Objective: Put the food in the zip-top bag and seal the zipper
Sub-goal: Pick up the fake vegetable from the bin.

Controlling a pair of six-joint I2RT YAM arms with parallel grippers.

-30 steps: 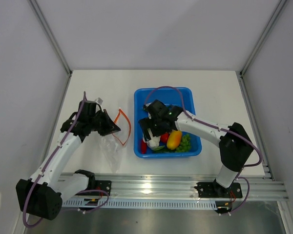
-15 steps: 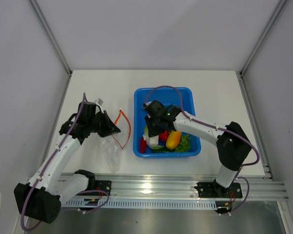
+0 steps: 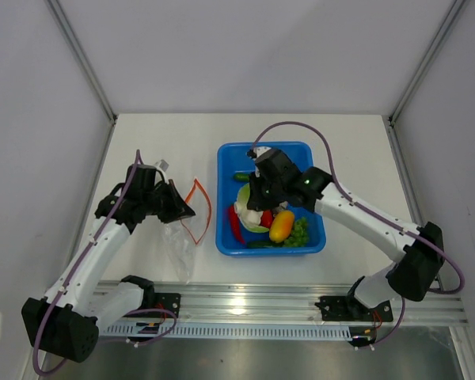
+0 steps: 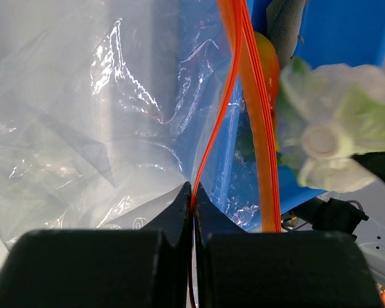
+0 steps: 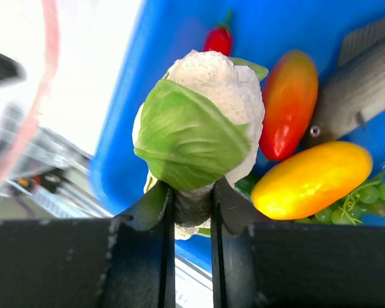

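My left gripper (image 3: 180,207) (image 4: 194,196) is shut on the red-orange zipper (image 3: 199,207) (image 4: 240,96) of the zip-top bag (image 3: 178,237) (image 4: 83,115), holding its mouth up and spread toward the tub. My right gripper (image 3: 257,207) (image 5: 191,192) is shut on a leaf of the white cauliflower (image 3: 248,214) (image 5: 205,122), lifted above the blue tub (image 3: 289,154) (image 5: 179,38). The rest of the food lies in the tub: a red chili (image 3: 236,226) (image 5: 218,40), a yellow fruit (image 3: 282,226) (image 5: 311,179), a red-orange fruit (image 5: 289,102), green grapes (image 3: 301,231) (image 5: 372,196) and a grey fish (image 5: 366,86).
The tub stands right of centre on the white table (image 3: 166,142), a short gap from the bag's mouth. Walls close the table in on three sides. A metal rail (image 3: 285,305) carrying both arm bases runs along the near edge.
My right gripper closed on the cauliflower down in the tub, then rose with it as the arm straightened out. The left arm and the bag stayed put.
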